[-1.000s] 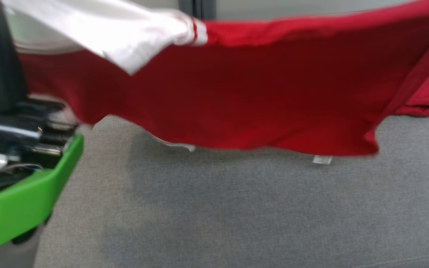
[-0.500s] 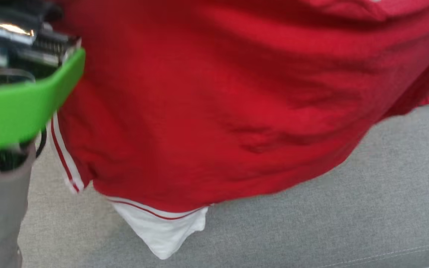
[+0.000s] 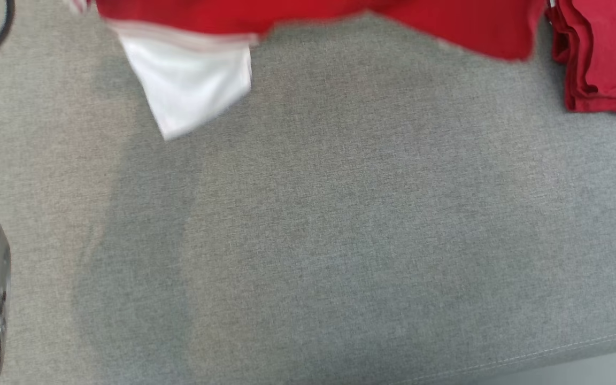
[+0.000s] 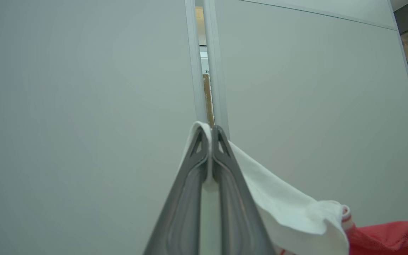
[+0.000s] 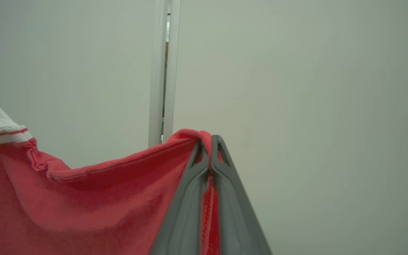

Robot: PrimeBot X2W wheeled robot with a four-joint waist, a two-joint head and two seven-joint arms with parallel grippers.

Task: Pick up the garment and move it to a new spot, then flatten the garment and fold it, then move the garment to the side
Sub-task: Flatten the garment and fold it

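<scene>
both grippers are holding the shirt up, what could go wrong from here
The left gripper pinches only a thin white edge, which might slip free. The garment hangs close beside the folded red pile and could drag it. The dangling white sleeve may land tucked under.

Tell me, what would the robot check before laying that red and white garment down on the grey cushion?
1. Grip of left gripper on garment, white part: ok.
2. Grip of right gripper on its red edge: ok.
3. Fabric spread between both grippers: ok.
4. Open grey cushion below as landing spot: ok.
5. Hanging hem apart from the red pile: cannot tell.
6. Lower half free of twists: cannot tell.
</scene>
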